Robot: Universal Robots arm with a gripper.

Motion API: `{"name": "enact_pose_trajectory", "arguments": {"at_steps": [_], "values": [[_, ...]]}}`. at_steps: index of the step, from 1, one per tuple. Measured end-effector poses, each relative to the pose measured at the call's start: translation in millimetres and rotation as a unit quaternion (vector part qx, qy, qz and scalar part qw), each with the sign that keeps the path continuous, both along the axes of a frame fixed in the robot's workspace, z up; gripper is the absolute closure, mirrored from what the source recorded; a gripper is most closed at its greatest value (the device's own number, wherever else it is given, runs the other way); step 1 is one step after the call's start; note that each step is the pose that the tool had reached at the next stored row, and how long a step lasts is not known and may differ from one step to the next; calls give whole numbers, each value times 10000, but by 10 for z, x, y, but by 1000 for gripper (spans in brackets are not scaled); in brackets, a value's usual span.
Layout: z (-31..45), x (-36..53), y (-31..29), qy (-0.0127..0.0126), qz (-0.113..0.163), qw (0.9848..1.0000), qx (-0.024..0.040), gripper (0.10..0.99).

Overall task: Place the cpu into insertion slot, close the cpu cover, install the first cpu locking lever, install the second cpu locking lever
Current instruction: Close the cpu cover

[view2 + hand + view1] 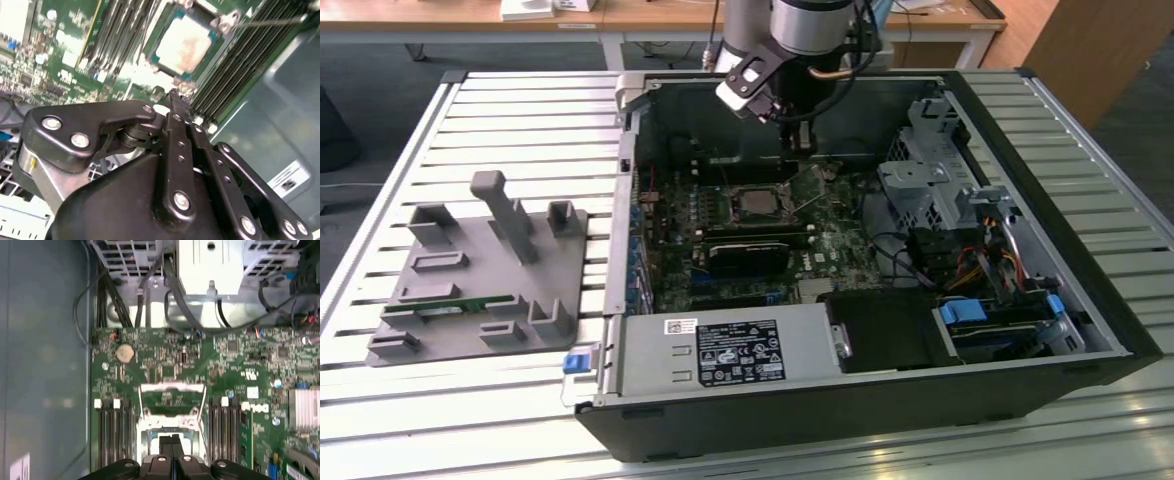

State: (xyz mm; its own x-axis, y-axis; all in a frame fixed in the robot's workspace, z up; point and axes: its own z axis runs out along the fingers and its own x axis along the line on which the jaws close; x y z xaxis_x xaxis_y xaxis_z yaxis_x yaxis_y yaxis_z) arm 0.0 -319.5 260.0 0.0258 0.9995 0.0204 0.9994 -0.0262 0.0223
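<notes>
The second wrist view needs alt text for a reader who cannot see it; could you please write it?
The robot's black hand, shut, points toward a pale square cpu lying in the insertion slot on a green circuit board. Rows of long dark slots flank it.

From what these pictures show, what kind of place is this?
Probably a robotics lab or workshop: an open computer case lies on a slatted table, a robot arm reaches in, and wooden desks stand behind.
</notes>
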Motion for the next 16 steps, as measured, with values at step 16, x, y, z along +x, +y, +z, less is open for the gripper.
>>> {"name": "enact_pose_trajectory", "arguments": {"at_steps": [16], "values": [[-5,160,1,2,191,9998,0,980]]}}
